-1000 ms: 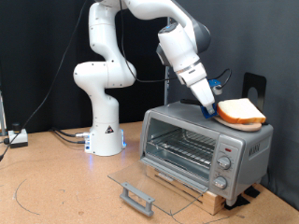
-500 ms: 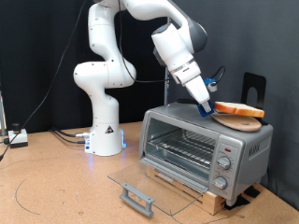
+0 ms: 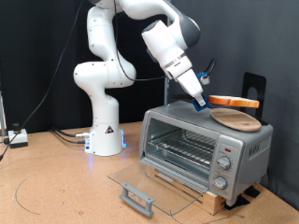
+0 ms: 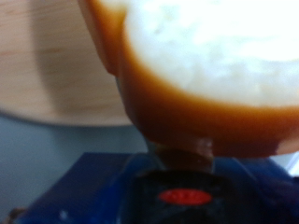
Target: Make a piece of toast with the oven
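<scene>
Exterior view: we see our claw point(image 3: 203, 103) closed on the piece of toast point(image 3: 234, 99), holding it flat in the air beyond its fingertips, just above the wooden plate point(image 3: 235, 117) on the oven point(image 3: 201, 149). We judge the slice is being carried off the plate; the door point(image 3: 140, 187) lies open below, so the rack point(image 3: 182, 142) looks ready. Wrist view: pale face, golden-brown crust.

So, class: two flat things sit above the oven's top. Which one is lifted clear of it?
The toast, pinched in the gripper, hangs level above the round wooden plate. The plate lies flat on the oven.
</scene>
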### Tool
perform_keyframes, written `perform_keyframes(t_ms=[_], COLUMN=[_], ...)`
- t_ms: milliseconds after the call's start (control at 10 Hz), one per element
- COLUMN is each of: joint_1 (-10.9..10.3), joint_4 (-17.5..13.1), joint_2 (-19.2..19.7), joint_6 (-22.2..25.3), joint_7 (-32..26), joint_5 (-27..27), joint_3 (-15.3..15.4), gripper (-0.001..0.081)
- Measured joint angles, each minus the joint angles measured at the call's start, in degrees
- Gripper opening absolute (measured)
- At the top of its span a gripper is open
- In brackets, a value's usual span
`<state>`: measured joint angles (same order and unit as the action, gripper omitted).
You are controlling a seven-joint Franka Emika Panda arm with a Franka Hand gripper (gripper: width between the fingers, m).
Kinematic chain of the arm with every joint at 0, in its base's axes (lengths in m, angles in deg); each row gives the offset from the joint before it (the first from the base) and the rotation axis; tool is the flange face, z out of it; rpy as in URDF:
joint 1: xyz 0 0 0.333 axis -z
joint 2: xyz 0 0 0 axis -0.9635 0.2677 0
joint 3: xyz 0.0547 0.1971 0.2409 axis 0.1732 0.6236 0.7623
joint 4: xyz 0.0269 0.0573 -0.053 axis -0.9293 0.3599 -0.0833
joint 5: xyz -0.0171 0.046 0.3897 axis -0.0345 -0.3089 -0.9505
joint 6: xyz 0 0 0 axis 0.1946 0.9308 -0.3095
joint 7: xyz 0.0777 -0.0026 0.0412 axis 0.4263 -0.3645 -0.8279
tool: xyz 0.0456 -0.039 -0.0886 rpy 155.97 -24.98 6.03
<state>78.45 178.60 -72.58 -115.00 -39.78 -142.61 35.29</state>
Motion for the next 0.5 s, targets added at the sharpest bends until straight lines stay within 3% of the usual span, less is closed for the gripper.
perform_keyframes(t_ms=[100, 300, 500], joint_1=[0.8, 0.7, 1.1], joint_4=[0.2, 0.6, 2.6], joint_2=[-1.2, -1.2, -2.5], joint_6=[3.8, 2.2, 2.3], joint_7=[1.8, -0.6, -6.4], joint_5=[2.3, 0.9, 0.5], joint_3=[-1.0, -1.2, -5.2], gripper=[0.0429, 0.0429, 0.0429])
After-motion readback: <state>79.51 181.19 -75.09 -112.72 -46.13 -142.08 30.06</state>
